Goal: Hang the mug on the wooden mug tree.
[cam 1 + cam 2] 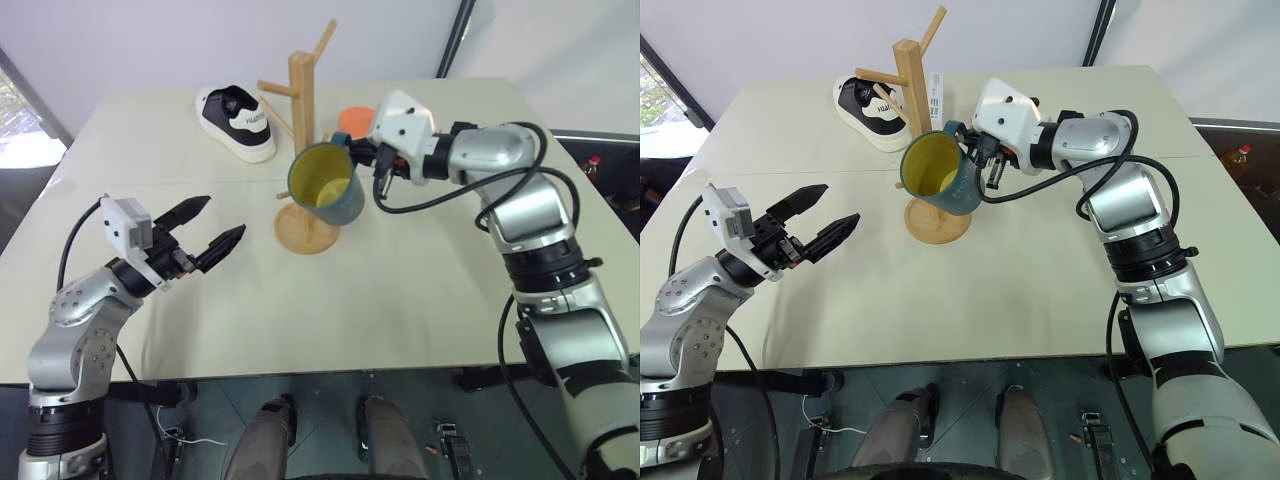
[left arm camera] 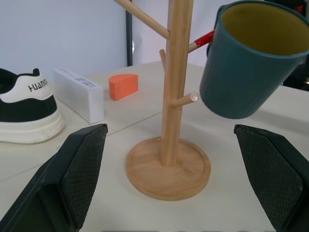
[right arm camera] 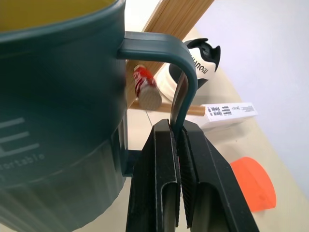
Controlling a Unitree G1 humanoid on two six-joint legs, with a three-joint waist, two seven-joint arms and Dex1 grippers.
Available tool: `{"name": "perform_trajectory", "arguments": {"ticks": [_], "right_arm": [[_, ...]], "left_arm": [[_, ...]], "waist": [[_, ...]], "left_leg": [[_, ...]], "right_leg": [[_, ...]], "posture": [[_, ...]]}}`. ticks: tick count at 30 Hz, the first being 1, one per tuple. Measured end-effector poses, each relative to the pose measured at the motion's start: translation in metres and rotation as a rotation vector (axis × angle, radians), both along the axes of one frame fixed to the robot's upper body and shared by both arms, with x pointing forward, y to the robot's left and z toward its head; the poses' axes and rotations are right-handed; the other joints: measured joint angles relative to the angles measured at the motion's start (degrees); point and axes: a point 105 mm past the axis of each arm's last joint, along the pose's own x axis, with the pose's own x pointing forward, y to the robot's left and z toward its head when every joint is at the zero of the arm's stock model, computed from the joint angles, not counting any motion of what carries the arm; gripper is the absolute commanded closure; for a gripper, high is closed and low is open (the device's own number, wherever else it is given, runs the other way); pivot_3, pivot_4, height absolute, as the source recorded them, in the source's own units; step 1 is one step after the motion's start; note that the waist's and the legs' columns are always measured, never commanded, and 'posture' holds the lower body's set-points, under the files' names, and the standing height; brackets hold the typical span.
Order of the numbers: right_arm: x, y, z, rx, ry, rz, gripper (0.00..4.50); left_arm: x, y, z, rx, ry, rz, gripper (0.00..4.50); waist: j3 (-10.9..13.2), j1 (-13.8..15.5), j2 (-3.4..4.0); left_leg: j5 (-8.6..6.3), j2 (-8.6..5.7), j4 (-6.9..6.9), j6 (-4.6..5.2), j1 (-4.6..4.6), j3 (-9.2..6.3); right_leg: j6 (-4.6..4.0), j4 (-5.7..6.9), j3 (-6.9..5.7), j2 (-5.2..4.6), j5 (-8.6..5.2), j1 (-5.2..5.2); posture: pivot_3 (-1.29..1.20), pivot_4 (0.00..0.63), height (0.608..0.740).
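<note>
- Nearest to me, my left gripper (image 1: pixel 212 228) hangs over the near left part of the table (image 1: pixel 420 300), fingers spread wide and holding nothing, pointed toward the wooden mug tree (image 1: pixel 303 150).
- My right gripper (image 3: pixel 177 145) is clenched on the loop handle of the mug (image 1: pixel 327 184); the wrist view shows both fingers pressed together with the handle's thin edge pinched between them.
- I see the mug held off the table, tilted, its yellow-green inside facing the head camera, close against the right side of the tree's post and above the round base.
- Inside the handle loop the wrist view shows the red-tipped peg (image 3: pixel 145 88); I cannot tell whether the peg touches the handle.
- Standing upright near the table's middle, the tree has other bare pegs that angle upward from the post.
- Beyond the tree, a black-and-white shoe (image 1: pixel 236 121) lies at the far left, with a white box (image 2: pixel 79 94) beside it.
- An orange piece (image 2: pixel 123 86) sits on the far side, behind the mug.
</note>
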Motion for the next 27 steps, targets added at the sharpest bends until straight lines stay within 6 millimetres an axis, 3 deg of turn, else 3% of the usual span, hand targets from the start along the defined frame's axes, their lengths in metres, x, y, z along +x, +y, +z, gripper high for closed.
{"name": "perform_trajectory", "arguments": {"ticks": [7,10,15,20,24,27], "right_arm": [[0.004,0.007,-0.012,-0.009,0.034,0.007,4.46],[0.005,0.007,-0.013,-0.006,0.04,0.006,3.56],[0.006,0.008,-0.011,0.001,0.03,0.004,1.17],[0.007,-0.001,-0.005,0.003,-0.001,-0.017,1.17],[0.007,-0.041,0.014,0.09,-0.029,-0.097,1.17],[0.004,-0.076,0.009,0.215,0.005,-0.156,1.17]], "left_arm": [[-0.001,-0.002,0.003,0.0,-0.011,-0.004,0.0],[-0.002,-0.002,0.003,-0.004,-0.011,-0.007,0.0],[-0.002,-0.002,0.004,-0.007,-0.013,-0.011,0.0],[-0.002,-0.003,0.006,-0.008,-0.018,-0.013,0.0],[-0.003,-0.004,0.007,-0.013,-0.017,-0.018,0.0],[-0.004,-0.004,0.008,-0.021,-0.016,-0.02,0.0]], "waist": [[0.0,-0.03,0.0],[0.0,-0.03,0.0],[0.0,-0.11,0.0],[0.0,-0.05,0.0],[-0.01,0.47,-0.02],[-0.05,0.29,-0.09]], "left_leg": [[0.01,0.0,0.0,-0.01,0.01,0.0],[0.01,0.0,0.0,-0.02,0.01,0.0],[0.01,0.0,0.0,-0.02,0.04,0.0],[0.02,0.0,0.0,-0.04,0.04,0.0],[0.03,-0.02,0.01,-0.06,0.03,-0.02],[0.03,-0.02,0.03,-0.05,0.05,0.0]], "right_leg": [[0.0,0.03,0.0,0.01,0.0,0.0],[0.0,0.04,0.0,0.01,0.0,0.0],[0.0,0.08,0.01,0.01,0.0,0.0],[0.0,0.09,0.01,0.01,0.0,0.0],[0.01,0.04,0.01,0.01,0.0,0.07],[0.01,-0.01,0.03,0.01,0.0,0.11]], "posture": [[0.0,0.15,0.74],[0.0,0.15,0.74],[0.0,0.15,0.74],[0.0,0.15,0.74],[0.0,0.15,0.74],[0.0,0.15,0.74]]}}
